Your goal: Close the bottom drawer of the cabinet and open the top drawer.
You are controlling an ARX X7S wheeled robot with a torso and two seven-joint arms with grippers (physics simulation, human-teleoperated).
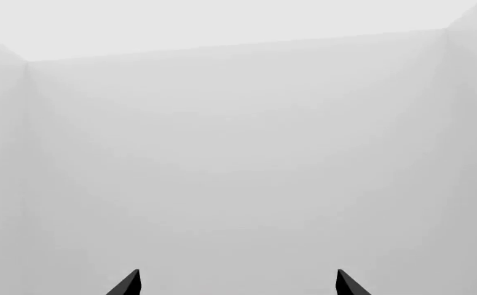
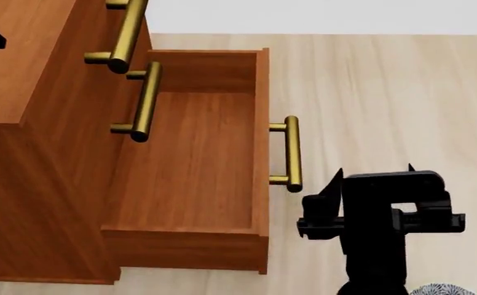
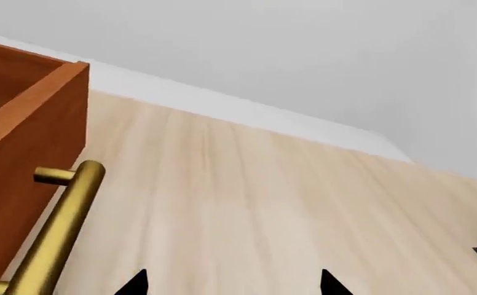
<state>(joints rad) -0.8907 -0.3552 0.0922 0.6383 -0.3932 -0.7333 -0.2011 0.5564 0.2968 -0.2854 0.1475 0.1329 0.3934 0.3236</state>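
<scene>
Presently, by label:
Bottom drawer: the reddish-brown wooden bottom drawer (image 2: 191, 166) stands pulled far out of the small three-tier wooden cabinet (image 2: 34, 153), empty, its brass bar handle (image 2: 292, 153) facing the pale plank floor (image 2: 386, 92).
Top drawer: the uppermost reddish-brown top drawer (image 2: 99, 24) looks shut; only its handle shows.
Right tool: the black right tool (image 2: 374, 171) sits released, tips parted, just beside the bottom handle, not touching.
Left tool: the left tool (image 1: 236, 284) faces blank wall, tips spread.
Risk: pushing off-centre at the handle's near end may skew the drawer and jam it.
Risk: a tip could slide past the bar and hook it.
</scene>
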